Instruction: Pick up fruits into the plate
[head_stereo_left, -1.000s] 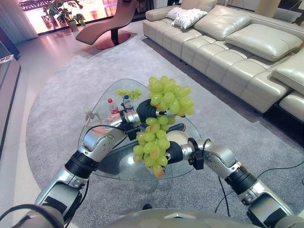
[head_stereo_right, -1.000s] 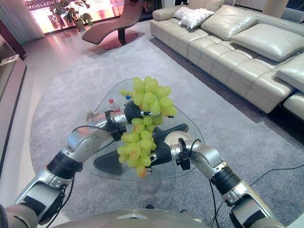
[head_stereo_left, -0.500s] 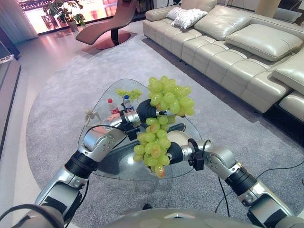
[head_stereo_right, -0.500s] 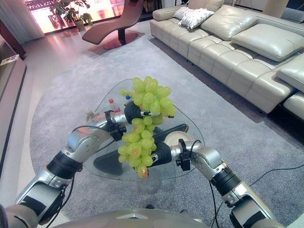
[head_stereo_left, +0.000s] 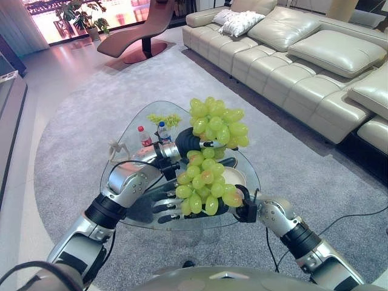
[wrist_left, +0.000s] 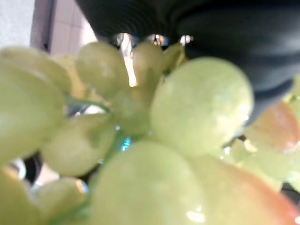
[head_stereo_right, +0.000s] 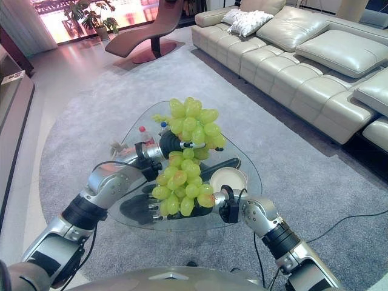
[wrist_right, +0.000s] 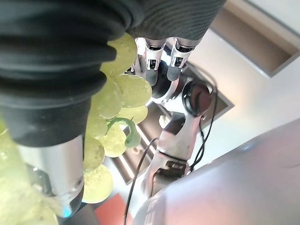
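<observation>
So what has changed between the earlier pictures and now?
The right hand has turned under the lower grape bunch, which hung down before and now rests across it. The left hand keeps the upper grape bunch raised; the plate stays on the glass table.

The left hand (head_stereo_left: 189, 143) is largely hidden behind grapes (head_stereo_left: 213, 124); the right hand (head_stereo_left: 237, 203) is covered by a lower bunch (head_stereo_left: 205, 185).
</observation>
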Controlling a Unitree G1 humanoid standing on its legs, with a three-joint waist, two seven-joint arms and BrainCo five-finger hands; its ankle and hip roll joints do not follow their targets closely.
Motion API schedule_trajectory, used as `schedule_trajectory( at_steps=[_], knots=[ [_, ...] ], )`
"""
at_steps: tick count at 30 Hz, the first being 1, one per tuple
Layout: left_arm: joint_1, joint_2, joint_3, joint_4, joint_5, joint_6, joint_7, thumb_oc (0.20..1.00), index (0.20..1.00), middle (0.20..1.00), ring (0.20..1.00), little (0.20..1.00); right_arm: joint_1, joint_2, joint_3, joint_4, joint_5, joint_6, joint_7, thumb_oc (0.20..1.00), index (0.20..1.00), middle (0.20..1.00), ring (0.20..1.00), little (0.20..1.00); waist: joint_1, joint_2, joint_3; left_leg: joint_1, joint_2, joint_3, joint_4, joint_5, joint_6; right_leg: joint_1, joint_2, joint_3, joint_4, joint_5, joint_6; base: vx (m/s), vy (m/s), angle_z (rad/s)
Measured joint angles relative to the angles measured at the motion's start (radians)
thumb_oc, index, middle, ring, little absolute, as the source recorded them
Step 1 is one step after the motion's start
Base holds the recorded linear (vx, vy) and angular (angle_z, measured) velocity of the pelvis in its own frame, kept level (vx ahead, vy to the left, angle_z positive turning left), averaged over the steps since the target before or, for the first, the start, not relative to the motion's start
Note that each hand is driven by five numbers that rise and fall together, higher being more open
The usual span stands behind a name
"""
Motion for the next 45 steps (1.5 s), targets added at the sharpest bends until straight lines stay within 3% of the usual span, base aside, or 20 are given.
schedule_trajectory(
  at_steps=[7, 11, 17, 22, 25, 29, 35, 45],
  knots=[
    [0.026, -0.039, 0.028, 0.001, -0.012, -0.007, -0.001, 0.2, 0.2, 0.2, 0.2, 0.2, 0.007, 0.021, 0.001, -0.038, 0.119, 0.048, -0.063, 1.0, 1.0, 1.0, 1.0, 1.0, -0.001, 0.024, -0.006, 0.0, 0.0, 0.001, 0.0, 0.0, 0.0, -0.001, 0.0, 0.001, 0.0, 0.0, 0.0, 0.0, 0.0, 0.0],
    [0.032, -0.041, 0.029, 0.003, -0.012, -0.003, -0.027, 0.2, 0.2, 0.2, 0.2, 0.2, 0.023, 0.026, 0.001, -0.059, 0.192, 0.115, -0.113, 1.0, 1.0, 1.0, 1.0, 1.0, -0.001, 0.028, -0.009, -0.001, 0.001, 0.003, 0.0, 0.0, 0.0, -0.002, 0.001, 0.002, 0.0, 0.0, 0.0, 0.0, 0.0, 0.0],
    [0.032, -0.036, 0.03, 0.003, -0.018, 0.001, -0.08, 0.2, 0.2, 0.2, 0.2, 0.2, 0.044, 0.033, 0.0, -0.058, 0.191, 0.134, -0.132, 1.0, 1.0, 1.0, 1.0, 1.0, -0.001, 0.028, -0.009, -0.004, 0.001, 0.006, 0.0, 0.0, 0.0, -0.006, 0.001, 0.006, 0.0, 0.0, 0.0, 0.0, 0.003, -0.01],
    [0.032, 0.003, 0.031, -0.006, -0.037, 0.003, -0.096, 0.2, 0.2, 0.2, 0.2, 0.2, 0.079, 0.003, -0.009, 0.0, 0.061, 0.111, -0.095, 1.0, 1.0, 1.0, 1.0, 1.0, -0.002, 0.027, -0.009, -0.004, 0.001, 0.007, 0.0, 0.0, 0.0, -0.007, 0.0, 0.006, 0.0, 0.0, 0.0, 0.0, 0.0, 0.0],
    [0.032, 0.02, 0.031, -0.009, -0.048, 0.003, -0.099, 0.2, 0.2, 0.2, 0.2, 0.2, 0.105, -0.043, -0.026, 0.075, -0.049, 0.059, -0.055, 1.0, 1.0, 1.0, 1.0, 1.0, 0.0, 0.023, -0.01, -0.005, 0.001, 0.006, 0.0, -0.001, 0.0, -0.007, 0.0, 0.004, 0.0, 0.0, 0.0, 0.0, 0.0, 0.0],
    [0.032, 0.051, 0.031, -0.048, -0.076, 0.003, -0.094, 0.2, 0.2, 0.2, 0.2, 0.2, 0.137, -0.091, -0.05, 0.225, -0.239, -0.084, -0.042, 1.0, 1.0, 1.0, 1.0, 1.0, -0.001, 0.011, -0.013, -0.006, 0.001, 0.005, 0.0, -0.001, 0.0, -0.006, 0.0, 0.002, 0.0, 0.0, 0.0, 0.0, 0.0, 0.0],
    [0.032, 0.11, 0.033, -0.082, -0.097, 0.003, -0.084, 0.2, 0.2, 0.2, 0.2, 0.2, 0.149, -0.166, -0.152, 0.382, -0.462, -0.299, -0.153, 1.0, 1.0, 1.0, 1.0, 1.0, -0.003, -0.01, -0.015, -0.006, 0.001, 0.003, -0.001, -0.001, 0.0, -0.006, -0.001, -0.001, 0.0, 0.0, 0.0, 0.02, -0.01, 0.0],
    [0.032, 0.208, 0.042, -0.062, -0.061, 0.003, -0.086, 0.2, 0.2, 0.2, 0.2, 0.2, 0.147, -0.225, -0.308, 0.445, -0.495, -0.45, -0.3, 1.0, 1.0, 1.0, 1.0, 1.0, -0.028, -0.021, -0.009, -0.001, 0.001, 0.003, 0.0, -0.001, 0.0, -0.002, -0.002, -0.002, 0.0, 0.0, 0.0, 0.0, 0.0, 0.0]
  ],
)
